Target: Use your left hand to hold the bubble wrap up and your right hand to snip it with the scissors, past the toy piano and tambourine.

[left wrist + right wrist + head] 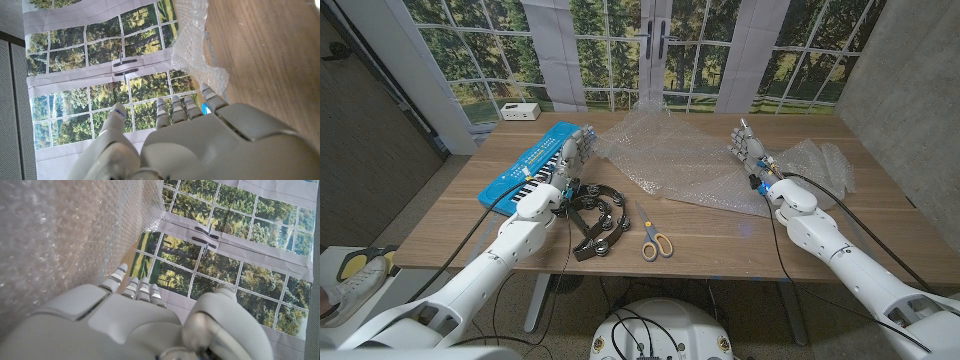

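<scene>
Both hands hold nothing, fingers apart: the left hand [572, 152] stands left of centre over the blue toy piano [528, 170], the right hand [748, 143] right of centre over the crumpled clear bubble wrap [680, 150]. Orange-handled scissors [651, 238] lie lower centre, beside the black tambourine [597, 220].

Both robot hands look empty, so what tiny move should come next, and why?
Probably the left hand should reach toward the clear bubble wrap sheet beside it; the orange-handled scissors lie untouched, and the right hand holds nothing.
</scene>
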Motion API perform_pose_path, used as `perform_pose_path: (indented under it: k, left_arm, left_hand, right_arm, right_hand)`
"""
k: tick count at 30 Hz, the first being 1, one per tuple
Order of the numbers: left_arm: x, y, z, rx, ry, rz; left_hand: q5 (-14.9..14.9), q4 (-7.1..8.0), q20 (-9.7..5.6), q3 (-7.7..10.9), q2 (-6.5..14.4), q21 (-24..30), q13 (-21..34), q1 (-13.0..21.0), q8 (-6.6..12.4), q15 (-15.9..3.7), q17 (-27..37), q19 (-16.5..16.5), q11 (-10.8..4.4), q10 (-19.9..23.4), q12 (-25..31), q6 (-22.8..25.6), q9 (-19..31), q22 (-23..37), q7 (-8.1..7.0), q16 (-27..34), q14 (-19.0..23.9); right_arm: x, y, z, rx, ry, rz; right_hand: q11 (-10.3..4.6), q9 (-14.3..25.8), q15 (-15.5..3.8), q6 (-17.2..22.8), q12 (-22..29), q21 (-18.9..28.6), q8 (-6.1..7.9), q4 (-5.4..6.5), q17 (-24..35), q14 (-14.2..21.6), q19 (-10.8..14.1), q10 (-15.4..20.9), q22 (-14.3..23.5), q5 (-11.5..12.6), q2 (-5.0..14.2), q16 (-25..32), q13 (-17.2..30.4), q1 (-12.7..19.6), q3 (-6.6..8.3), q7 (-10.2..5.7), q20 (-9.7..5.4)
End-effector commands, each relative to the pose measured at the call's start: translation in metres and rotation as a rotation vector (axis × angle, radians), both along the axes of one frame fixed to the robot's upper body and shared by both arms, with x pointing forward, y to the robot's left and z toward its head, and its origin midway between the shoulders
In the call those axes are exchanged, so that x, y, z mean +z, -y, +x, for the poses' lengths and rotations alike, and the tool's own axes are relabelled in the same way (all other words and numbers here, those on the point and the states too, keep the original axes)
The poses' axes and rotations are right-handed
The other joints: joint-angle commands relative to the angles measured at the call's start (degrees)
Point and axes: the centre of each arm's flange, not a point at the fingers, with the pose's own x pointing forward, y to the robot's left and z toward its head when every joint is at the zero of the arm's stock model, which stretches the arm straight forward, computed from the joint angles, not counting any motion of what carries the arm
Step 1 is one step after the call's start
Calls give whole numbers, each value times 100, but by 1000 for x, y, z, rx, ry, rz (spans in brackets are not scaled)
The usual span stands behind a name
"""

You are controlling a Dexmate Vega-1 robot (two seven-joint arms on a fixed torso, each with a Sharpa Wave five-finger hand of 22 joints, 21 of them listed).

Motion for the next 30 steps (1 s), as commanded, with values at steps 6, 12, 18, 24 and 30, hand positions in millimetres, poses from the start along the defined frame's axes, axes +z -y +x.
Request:
perform_pose_path:
  k: [6, 12, 18, 24, 30]
  left_arm:
    - [-1, -6, -10, 11, 49, -3]
    - [-3, -7, -11, 18, 53, -4]
    - [-3, -4, -16, 32, 61, -5]
    - [-5, 2, -18, 52, 42, 23]
    - [-9, 12, -24, 68, 38, 12]
  left_hand:
    - [14, 12, 7, 33, 11, 24, 13, 62, 35, 0, 16, 29, -12, 25, 29, 58, 18, 13, 5, 33, 39]
    - [14, 12, -3, 33, 13, 23, 11, 67, 29, -14, 16, 23, -7, 29, 32, 42, 18, 13, 6, 25, 13]
    - [14, 11, -8, 34, 15, 23, 9, 71, 34, -19, 15, 22, -11, 34, 35, 55, 17, 13, 3, 25, 10]
    - [14, 11, -20, 35, 17, 27, 7, 76, 39, -27, 15, 29, -17, 44, 40, 68, 17, 13, 10, 28, 14]
    - [14, 9, -36, 36, 19, 37, 5, 84, 42, -43, 14, 55, -20, 75, 54, 80, 16, 13, 5, 39, 40]
  right_arm:
    - [0, -1, -28, -63, 23, -76]
    - [0, -5, -32, -85, 21, -99]
    - [4, -5, -40, -141, 58, -156]
    - [-2, 3, -44, -137, 70, -124]
    - [-8, 7, -45, -140, 78, -161]
  right_hand:
    - [71, 20, 62, -77, 39, 10, 23, -37, 16, -4, -62, 28, 23, 21, 38, 55, 19, 56, -20, 6, -33]
    - [75, 21, 70, -85, 54, 5, 34, -44, 17, 13, -86, 55, 24, 21, 50, 66, 24, 66, -13, 7, -7]
    - [97, 22, 88, -81, 63, 10, 48, -47, 22, -6, -89, 70, 26, 19, 53, 64, 28, 64, -14, 15, -4]
    - [120, 23, 114, -51, 65, 15, 70, -55, 22, -31, -89, 67, 27, 15, 43, 57, 32, 66, -18, 30, -29]
    - [125, 22, 123, -35, 71, 22, 82, -58, 26, -33, -80, 77, 27, 13, 47, 62, 35, 64, -19, 32, 25]
